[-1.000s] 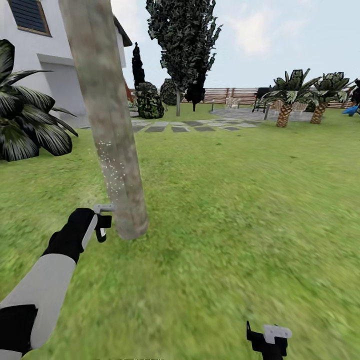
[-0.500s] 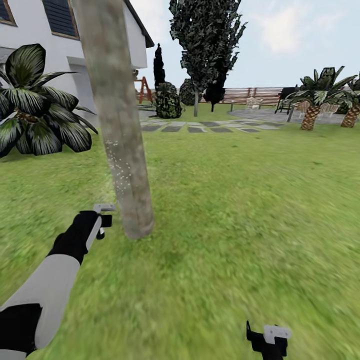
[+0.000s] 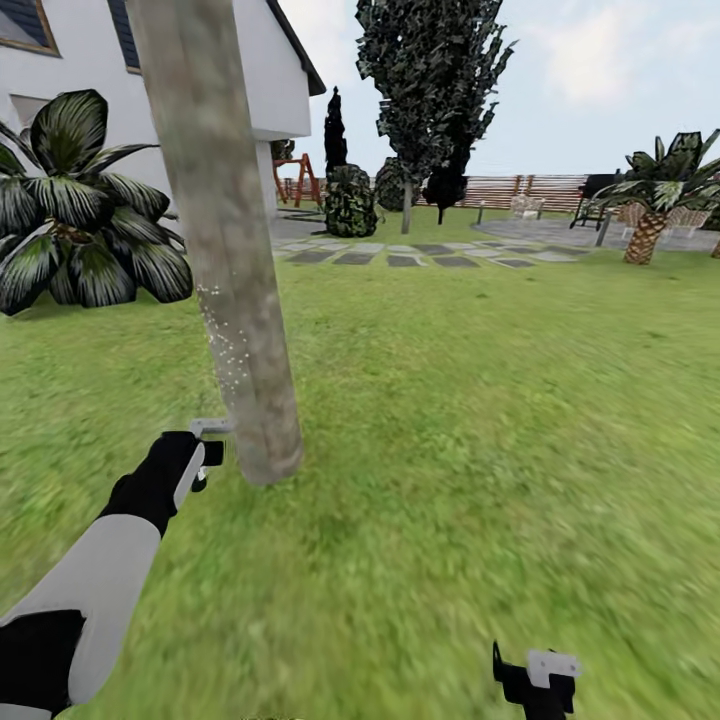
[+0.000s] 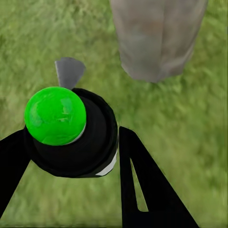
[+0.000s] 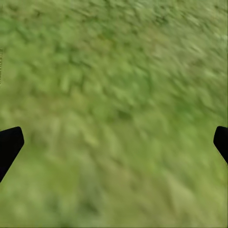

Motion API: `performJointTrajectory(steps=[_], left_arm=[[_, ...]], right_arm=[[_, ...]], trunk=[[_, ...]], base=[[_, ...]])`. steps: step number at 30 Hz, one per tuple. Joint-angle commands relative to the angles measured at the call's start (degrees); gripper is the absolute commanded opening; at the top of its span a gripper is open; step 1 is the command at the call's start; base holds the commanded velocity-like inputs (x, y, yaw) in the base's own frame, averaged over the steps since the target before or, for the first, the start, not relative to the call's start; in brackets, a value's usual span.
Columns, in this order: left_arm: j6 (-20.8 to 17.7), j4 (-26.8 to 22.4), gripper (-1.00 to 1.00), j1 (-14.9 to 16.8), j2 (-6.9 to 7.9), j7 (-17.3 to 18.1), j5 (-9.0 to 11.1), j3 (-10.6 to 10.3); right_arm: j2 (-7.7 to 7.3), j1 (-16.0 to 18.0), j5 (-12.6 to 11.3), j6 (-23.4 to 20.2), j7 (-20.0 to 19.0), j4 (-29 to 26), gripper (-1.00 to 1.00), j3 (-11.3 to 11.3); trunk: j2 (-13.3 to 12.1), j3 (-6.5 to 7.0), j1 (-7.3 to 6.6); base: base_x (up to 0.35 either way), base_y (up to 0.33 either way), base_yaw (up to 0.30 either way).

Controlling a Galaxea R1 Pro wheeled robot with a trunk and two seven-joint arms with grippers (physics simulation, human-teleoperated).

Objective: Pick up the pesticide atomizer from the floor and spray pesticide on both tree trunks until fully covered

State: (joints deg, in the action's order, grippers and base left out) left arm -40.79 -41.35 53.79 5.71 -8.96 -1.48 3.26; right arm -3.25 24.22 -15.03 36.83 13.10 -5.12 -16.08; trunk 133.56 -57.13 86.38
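Gripping atomizer (image 4: 66,130) beside tree trunk (image 3: 225,250), left jaws closed.

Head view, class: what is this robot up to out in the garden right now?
The robot stands on the lawn close to a pale tree trunk. Its left gripper holds the pesticide atomizer, jaws shut around it, aimed at the trunk's base. White specks dot the trunk's lower part. The right gripper hangs open over grass, holding nothing.
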Motion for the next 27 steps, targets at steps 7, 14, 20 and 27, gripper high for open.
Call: performJointTrajectory(steps=[7,14,20,27], left_arm=[[0.0,0.0,-1.0,0.0,-0.08,-0.4,0.1,0.0],[0.0,0.0,-1.0,0.0,-0.09,-0.4,0.2,0.0],[0.0,0.0,-1.0,0.0,-0.09,-0.4,0.2,0.0],[0.0,0.0,-1.0,0.0,-0.09,-0.4,0.2,0.0]], right_arm=[[0.0,0.0,0.0,0.0,0.0,0.0,1.0,0.0],[0.0,0.0,0.0,0.0,0.0,0.0,1.0,0.0],[0.0,0.0,0.0,0.0,0.0,0.0,1.0,0.0],[0.0,0.0,0.0,0.0,0.0,0.0,1.0,0.0]], trunk=[[0.0,0.0,0.0],[0.0,0.0,0.0],[0.0,0.0,0.0],[0.0,0.0,0.0]], base=[[0.003,-0.272,0.278],[0.0,-0.272,0.085],[0.07,-0.271,0.001],[0.172,-0.249,0.013]])
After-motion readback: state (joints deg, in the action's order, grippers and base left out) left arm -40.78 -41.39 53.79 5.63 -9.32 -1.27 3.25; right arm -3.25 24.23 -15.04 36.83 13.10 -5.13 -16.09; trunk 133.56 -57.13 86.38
